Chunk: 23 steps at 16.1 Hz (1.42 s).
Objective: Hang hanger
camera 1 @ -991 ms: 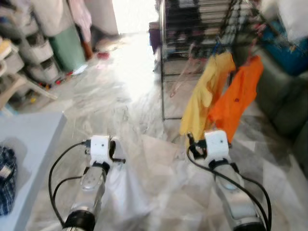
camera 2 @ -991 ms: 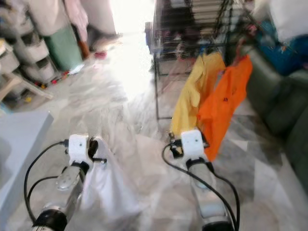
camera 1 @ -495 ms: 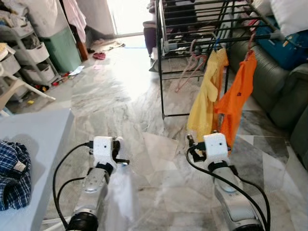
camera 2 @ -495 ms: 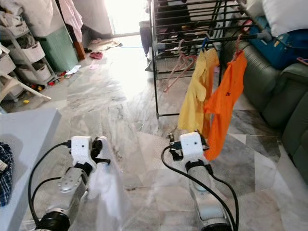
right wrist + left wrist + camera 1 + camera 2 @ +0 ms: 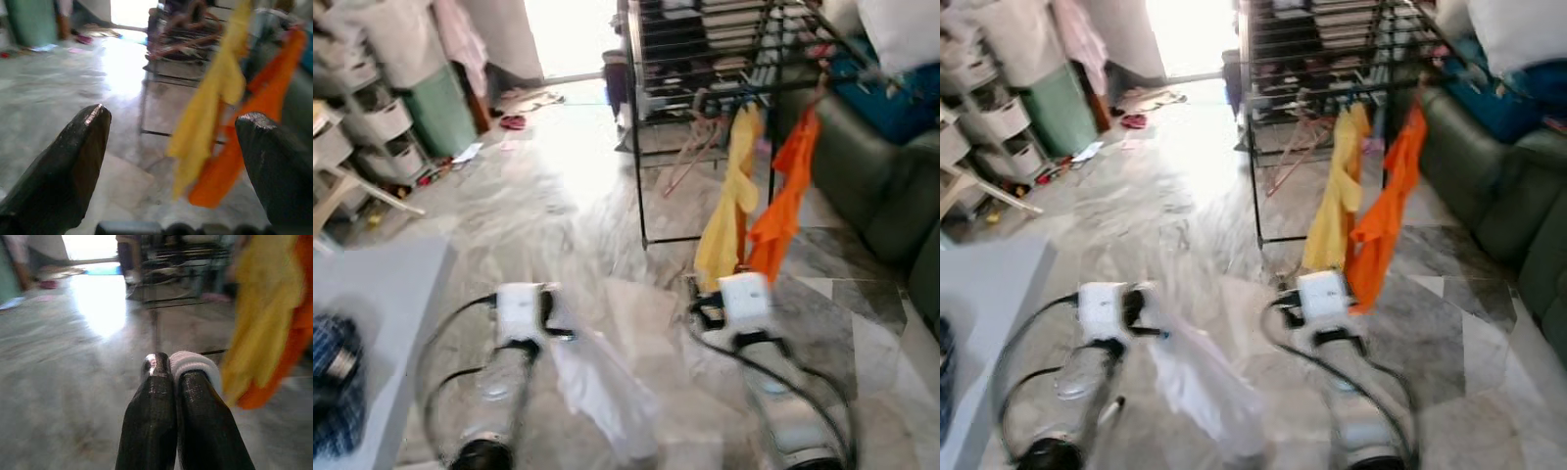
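Blurred head views here, camera looking down over a grey marble floor (image 5: 558,206) toward a black drying rack (image 5: 724,69). That rack is our landmark. Hanging off its near rail: a yellow shirt (image 5: 729,211) and, just beside it on the sofa side, an orange shirt (image 5: 781,191), the two garments touching. A pinkish empty hanger (image 5: 690,147) dangles from the rack behind the yellow shirt.

Left gripper (image 5: 173,369) is held low over the floor, well short of the rack, its two black fingers (image 5: 151,421) pressed together and pinching a white garment (image 5: 597,387), whose pale rolled edge shows at the fingertips in the wrist view. The cloth trails down and back from the gripper, smeared by blur; whether a hanger sits inside it cannot be made out.

Right gripper (image 5: 171,127) is up in front of the rack's near corner, close below the yellow and orange shirts, jaws spread wide with nothing between them; through the gap, both shirts hang.

Away from the rack on the robot's left, a grey table (image 5: 382,294) carries a blue checked cloth (image 5: 333,392). Beyond the rack's far side sits a dark green sofa (image 5: 891,206).
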### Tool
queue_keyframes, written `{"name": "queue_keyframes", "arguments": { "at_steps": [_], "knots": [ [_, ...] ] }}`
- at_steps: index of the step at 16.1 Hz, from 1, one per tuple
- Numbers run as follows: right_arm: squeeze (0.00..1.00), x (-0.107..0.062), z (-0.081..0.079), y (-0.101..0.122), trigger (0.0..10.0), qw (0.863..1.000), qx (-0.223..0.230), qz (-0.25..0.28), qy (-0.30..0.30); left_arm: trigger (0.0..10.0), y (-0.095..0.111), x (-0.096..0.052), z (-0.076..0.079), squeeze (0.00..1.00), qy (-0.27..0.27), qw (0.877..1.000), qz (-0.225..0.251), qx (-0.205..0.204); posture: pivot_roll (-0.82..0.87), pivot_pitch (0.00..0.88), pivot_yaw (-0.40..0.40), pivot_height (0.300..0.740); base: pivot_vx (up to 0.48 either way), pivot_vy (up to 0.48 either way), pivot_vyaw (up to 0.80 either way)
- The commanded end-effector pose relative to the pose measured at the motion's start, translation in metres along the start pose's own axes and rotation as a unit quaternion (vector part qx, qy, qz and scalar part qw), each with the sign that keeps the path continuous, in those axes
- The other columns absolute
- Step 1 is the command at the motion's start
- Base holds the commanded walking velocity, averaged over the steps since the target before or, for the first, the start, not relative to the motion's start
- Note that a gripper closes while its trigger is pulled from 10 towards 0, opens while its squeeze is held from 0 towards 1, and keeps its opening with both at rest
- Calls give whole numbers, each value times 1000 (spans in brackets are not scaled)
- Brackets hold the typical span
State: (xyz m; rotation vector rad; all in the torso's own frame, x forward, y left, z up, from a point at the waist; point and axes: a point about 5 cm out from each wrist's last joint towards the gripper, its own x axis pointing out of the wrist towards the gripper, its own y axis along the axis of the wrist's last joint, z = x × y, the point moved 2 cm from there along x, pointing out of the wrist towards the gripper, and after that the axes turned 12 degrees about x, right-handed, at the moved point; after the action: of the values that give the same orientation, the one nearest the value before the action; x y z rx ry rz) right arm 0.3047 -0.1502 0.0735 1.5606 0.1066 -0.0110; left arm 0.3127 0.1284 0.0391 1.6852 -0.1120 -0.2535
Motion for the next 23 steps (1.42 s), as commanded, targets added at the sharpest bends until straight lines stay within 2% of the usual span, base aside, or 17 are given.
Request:
{"name": "queue_keyframes", "arguments": {
  "at_steps": [1, 19, 23],
  "knots": [
    [0, 3, -13, 5, 10000, 1000, 14, 9, 13, 10000, 7, 0, -16, 0, 17, 1000, 16, 12, -217, 0, 114, 740, 416, 0, 0],
    [0, 1, -15, -1, 10000, 1000, 26, -2, 8, 10000, 3, 0, -6, 0, -1, 1000, 9, 14, -227, 0, 111, 740, 424, 0, 0],
    [0, 9, -17, 2, 10000, 999, 34, 1, 7, 10000, 5, 7, -4, 0, -2, 1000, 7, 14, -240, 0, 110, 740, 430, 0, 0]
  ]
}}
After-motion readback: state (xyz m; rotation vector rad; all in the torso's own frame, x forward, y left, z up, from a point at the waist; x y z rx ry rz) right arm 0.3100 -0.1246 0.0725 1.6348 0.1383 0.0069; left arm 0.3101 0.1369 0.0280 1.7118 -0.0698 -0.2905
